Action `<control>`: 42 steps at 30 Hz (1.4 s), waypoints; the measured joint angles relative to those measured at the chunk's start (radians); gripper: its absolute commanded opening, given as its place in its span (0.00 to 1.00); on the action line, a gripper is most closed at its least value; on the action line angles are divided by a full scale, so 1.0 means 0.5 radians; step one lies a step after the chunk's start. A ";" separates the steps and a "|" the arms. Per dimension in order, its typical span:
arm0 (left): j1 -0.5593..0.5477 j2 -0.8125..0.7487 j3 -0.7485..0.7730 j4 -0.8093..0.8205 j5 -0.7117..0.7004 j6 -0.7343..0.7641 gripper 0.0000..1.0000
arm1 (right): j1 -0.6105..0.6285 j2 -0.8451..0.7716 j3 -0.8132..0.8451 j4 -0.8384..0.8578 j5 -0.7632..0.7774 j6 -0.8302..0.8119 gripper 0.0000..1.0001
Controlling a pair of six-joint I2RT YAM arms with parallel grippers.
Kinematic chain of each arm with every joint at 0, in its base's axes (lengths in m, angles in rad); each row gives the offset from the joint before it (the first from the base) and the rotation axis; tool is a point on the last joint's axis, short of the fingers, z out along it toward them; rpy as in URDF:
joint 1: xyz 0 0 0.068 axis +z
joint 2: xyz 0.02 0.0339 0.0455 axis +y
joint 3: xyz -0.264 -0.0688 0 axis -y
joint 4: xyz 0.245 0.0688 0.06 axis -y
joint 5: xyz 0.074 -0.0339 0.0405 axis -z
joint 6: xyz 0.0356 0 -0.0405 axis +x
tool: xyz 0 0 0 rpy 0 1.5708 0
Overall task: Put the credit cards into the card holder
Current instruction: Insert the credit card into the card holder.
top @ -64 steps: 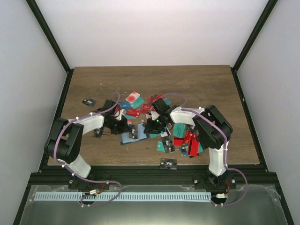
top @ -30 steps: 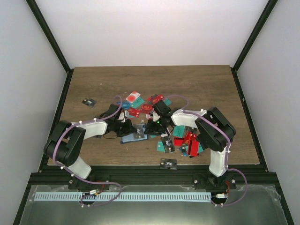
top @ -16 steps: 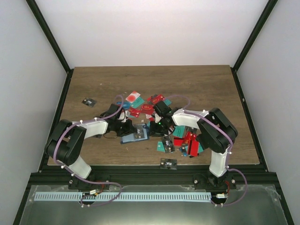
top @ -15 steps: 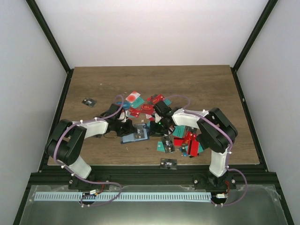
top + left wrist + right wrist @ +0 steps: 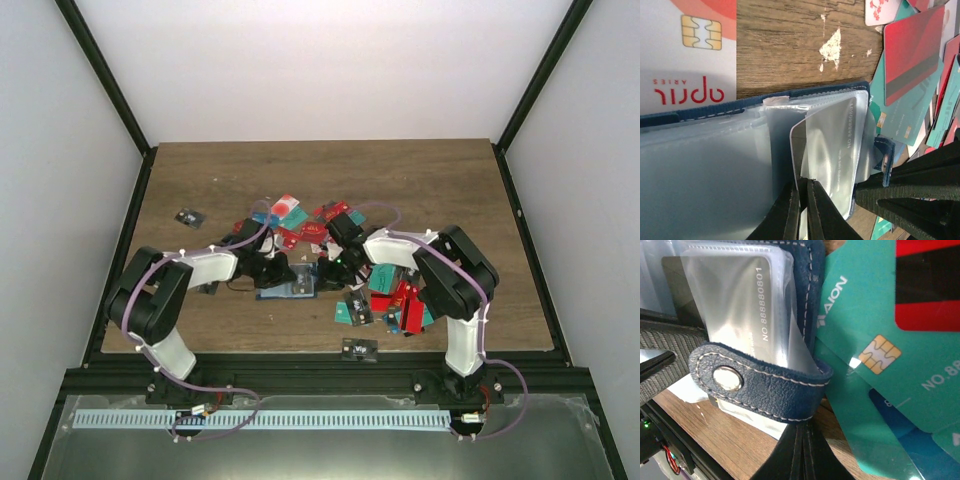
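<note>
Arms both reach in low from the near edge and meet mid-table (image 5: 200, 180), elbows bowed outward. Left elbow sits near the table's left edge. Left gripper (image 5: 277, 270) is at the middle of the holder (image 5: 298, 288), fingers pinched tight on the edge of a clear sleeve (image 5: 830, 150). Right gripper (image 5: 330, 266) is at the right end, fingers closed on the navy snap strap (image 5: 765, 385).

Holder lies open and flat near the table's middle, under the two grippers. Its long axis runs left-right, strap end to the right, with a black card (image 5: 740, 305) in a sleeve.

Loose cards (image 5: 398, 295) crowd its right and far sides, teal ones touching the strap end. A white card (image 5: 685, 50) butts its rim. Bare wood shows along the far half and left side. Two black cards (image 5: 188, 217) lie apart from the pile.
</note>
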 measured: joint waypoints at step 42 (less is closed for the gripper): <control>-0.217 -0.388 0.343 -0.809 -0.156 0.555 0.42 | -0.007 -0.920 -0.578 -0.253 0.109 0.049 0.34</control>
